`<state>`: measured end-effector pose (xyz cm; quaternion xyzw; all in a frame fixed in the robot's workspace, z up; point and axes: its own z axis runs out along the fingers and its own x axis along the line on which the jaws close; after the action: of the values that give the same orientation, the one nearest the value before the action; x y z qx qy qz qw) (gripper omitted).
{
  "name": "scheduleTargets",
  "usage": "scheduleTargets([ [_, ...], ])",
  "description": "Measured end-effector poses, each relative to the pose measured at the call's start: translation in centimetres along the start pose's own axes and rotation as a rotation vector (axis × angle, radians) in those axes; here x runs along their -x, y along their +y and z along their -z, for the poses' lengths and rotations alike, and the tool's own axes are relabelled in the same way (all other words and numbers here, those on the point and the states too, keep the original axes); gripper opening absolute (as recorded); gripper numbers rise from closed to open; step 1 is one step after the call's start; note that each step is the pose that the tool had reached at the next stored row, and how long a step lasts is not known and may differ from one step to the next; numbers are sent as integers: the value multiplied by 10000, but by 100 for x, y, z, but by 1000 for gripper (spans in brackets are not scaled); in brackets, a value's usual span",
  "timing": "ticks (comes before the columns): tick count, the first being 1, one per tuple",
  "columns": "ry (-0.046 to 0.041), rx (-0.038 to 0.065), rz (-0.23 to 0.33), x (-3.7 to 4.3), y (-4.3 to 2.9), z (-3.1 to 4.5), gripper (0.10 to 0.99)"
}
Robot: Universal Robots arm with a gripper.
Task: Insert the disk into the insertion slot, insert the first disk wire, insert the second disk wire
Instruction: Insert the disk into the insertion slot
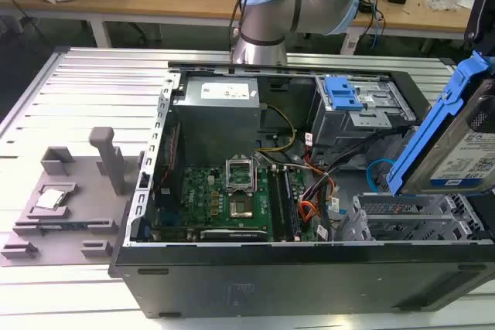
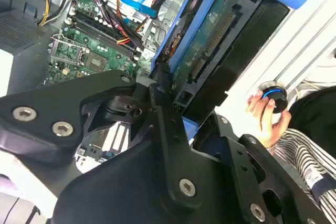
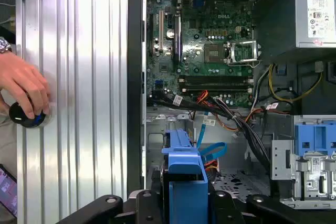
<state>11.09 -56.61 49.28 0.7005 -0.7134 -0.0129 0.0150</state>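
Ribbed aluminium slats make up the counter point(image 1: 85, 90) in the exterior view, and a black steel computer case point(image 1: 309, 276) lies open on it. Inside the case sit a green motherboard point(image 1: 224, 195), a plain grey power supply box point(image 1: 220, 110), a taller grey cage with a blue tab point(image 1: 344, 98) and loose coloured wires point(image 1: 309, 191). The disk point(image 1: 464, 152) is a flat rectangle with a silver labelled face, set in a glossy blue plastic frame. It is steeply tilted, with its long axis climbing toward the exterior view's right. Its lower end hangs just above the insertion slot point(image 1: 410, 218), a low cage of perforated silver sheet.

In the second wrist view the hand point(image 2: 176, 95), built of matte black linkages, is clenched on the disk point(image 2: 210, 45). The disk's green circuit-board underside faces the camera, and its long axis runs straight out from the hand. Off to the hand's side, outside the case, a person's fingers point(image 2: 257, 103) rest on a round black knob point(image 2: 274, 95), with a striped sleeve point(image 2: 302, 156) behind them.

In the first wrist view the hand point(image 3: 184, 203) grips the disk point(image 3: 184, 166) edge-on by its blue frame. Past the fingertips lie the motherboard point(image 3: 210, 40) and the wires point(image 3: 231, 114).
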Motion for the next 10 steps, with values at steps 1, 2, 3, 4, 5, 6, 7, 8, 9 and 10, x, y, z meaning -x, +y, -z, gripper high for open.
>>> scheduleTargets([
  [1,0,0,0,0,0,0,369],
  [2,1,1,0,0,0,-2,369],
  [3,0,0,0,0,0,-11,369],
  [4,-1,0,1,0,-1,-18,369],
  [5,0,0,0,0,0,-25,369],
  [6,0,1,-1,0,1,-35,369],
  [7,0,0,-1,0,2,-43,369],
  [8,-1,0,0,0,2,-54,369],
  [9,-1,0,0,0,2,-60,369],
  [10,-1,0,0,0,3,-64,369],
])
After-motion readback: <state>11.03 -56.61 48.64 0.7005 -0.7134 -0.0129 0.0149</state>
